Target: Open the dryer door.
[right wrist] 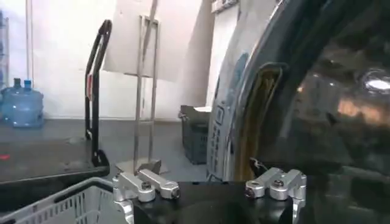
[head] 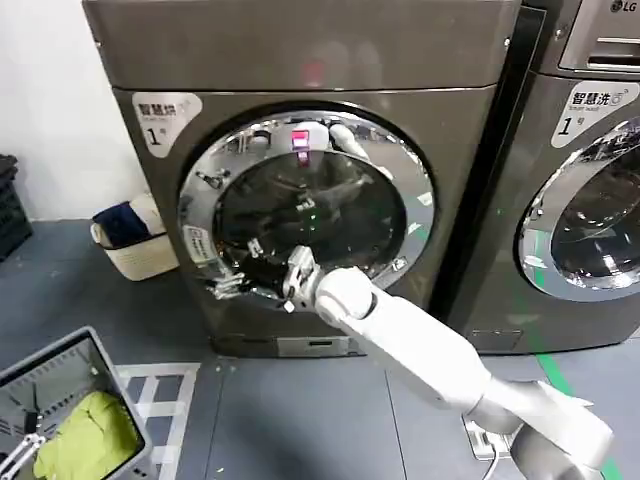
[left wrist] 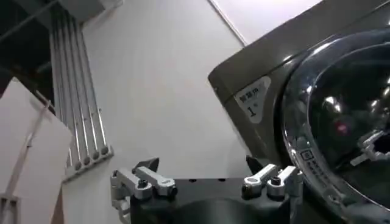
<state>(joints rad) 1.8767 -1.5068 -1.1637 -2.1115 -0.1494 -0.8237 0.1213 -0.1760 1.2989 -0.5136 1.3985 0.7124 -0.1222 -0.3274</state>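
Observation:
The dryer door (head: 305,205), a round porthole with a wide chrome rim and dark glass, sits on the grey-bronze machine marked "1" (head: 300,50). My right arm reaches in from the lower right, and my right gripper (head: 237,270) is at the door's lower left rim. In the right wrist view that gripper (right wrist: 201,165) is open, with the door's rim edge (right wrist: 231,134) standing between the fingers. A thin yellowish strip runs along that edge. My left gripper (left wrist: 202,164) is open and empty, low at the left, facing up toward the door (left wrist: 341,115).
A second chrome-ringed machine (head: 590,200) stands to the right. A white basket of dark clothes (head: 135,245) sits on the floor left of the dryer. A grey basket holding a yellow-green cloth (head: 75,425) is at the near left. A hand trolley (right wrist: 97,91) and a dark crate (right wrist: 195,131) stand further left.

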